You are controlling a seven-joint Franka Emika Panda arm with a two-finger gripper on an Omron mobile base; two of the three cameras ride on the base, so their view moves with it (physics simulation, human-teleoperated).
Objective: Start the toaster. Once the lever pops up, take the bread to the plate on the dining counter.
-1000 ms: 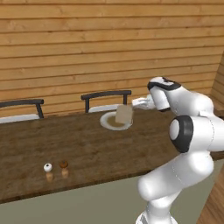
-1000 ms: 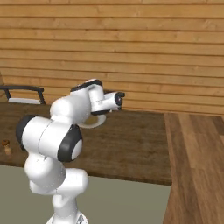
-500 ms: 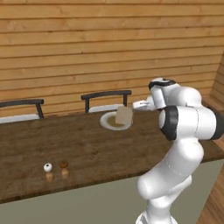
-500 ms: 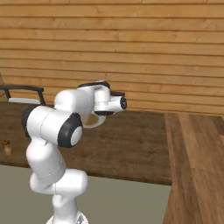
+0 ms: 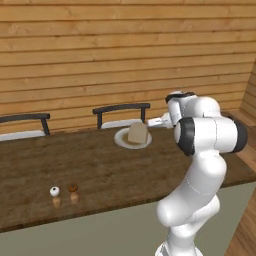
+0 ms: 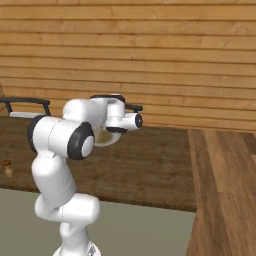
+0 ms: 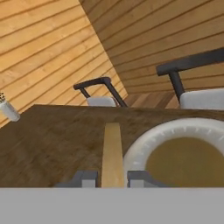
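The tool was closed on the bread, held edge-up, at nine o'clock of the plate in the hand view, probably for lowering.

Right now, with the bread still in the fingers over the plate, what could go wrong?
1. The bread stands on edge, and in the hand view it looks beside the plate, over its rim; released here, it may tip onto the counter.
2. Pushing lower could shove the plate.

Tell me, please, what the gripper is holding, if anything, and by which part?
The gripper is shut on the bread, a slice pinched by its near edge between the fingertips, edge-on beside the plate.
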